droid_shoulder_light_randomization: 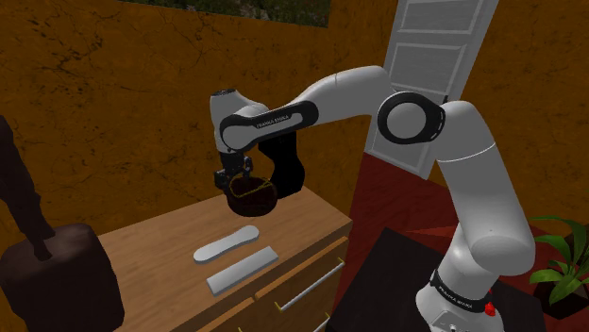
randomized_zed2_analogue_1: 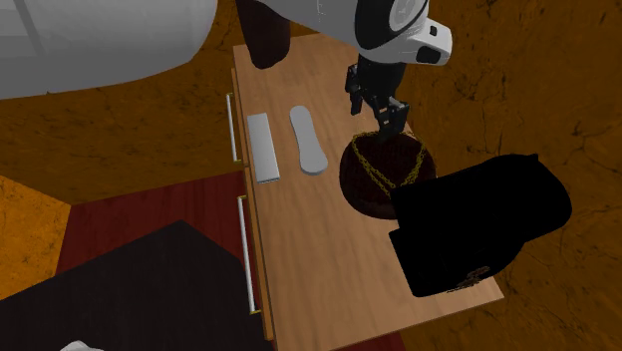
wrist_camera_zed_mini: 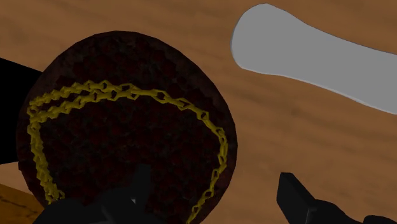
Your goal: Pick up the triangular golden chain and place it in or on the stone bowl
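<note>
Jaws apart, holding nothing; gripper [wrist_camera_zed_mini: 214,179] hangs just above the dark stone bowl [wrist_camera_zed_mini: 127,143]. Golden chain [wrist_camera_zed_mini: 159,95]: looped inside the bowl, apparently reaching its rim. Grey rounded slab [wrist_camera_zed_mini: 318,57]: near the bowl, on the wooden cabinet top [randomized_zed2_analogue_1: 319,249]. Grey bar [randomized_zed2_analogue_1: 263,147]: beyond the slab from the bowl. Black bag [randomized_zed2_analogue_1: 478,224]: against the bowl, possibly touching.

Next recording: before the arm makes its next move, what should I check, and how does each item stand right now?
1. Golden chain lies in the dark bowl: ok.
2. Pincer open, fingers apart: ok.
3. No link caught on a finger: cannot tell, the chain runs close by one.
4. Whole chain inside the rim: cannot tell, the fingers hide part of it.
5. Bowl sits on the wooden top: ok.
6. Black bag beside the bowl, likely clear of a straight lift: ok.
</note>
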You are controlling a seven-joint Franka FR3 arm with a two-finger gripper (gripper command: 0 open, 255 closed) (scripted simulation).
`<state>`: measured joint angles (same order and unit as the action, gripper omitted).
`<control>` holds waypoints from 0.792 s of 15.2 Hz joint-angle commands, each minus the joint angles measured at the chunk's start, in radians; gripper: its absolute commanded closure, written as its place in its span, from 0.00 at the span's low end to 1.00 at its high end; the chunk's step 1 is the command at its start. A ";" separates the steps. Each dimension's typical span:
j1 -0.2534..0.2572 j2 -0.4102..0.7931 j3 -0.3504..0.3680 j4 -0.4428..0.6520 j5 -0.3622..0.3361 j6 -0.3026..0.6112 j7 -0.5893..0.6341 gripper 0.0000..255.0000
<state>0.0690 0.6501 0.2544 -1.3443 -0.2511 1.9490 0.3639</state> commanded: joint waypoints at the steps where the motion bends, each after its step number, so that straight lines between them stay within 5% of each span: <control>1: 0.000 0.000 0.000 0.000 0.000 0.000 0.000 0.00; 5: 0.009 -0.027 0.007 0.084 0.011 -0.110 -0.010 0.00; 12: 0.009 -0.027 0.007 0.084 0.011 -0.110 -0.010 0.00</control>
<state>0.0784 0.6234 0.2615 -1.2597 -0.2400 1.8393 0.3537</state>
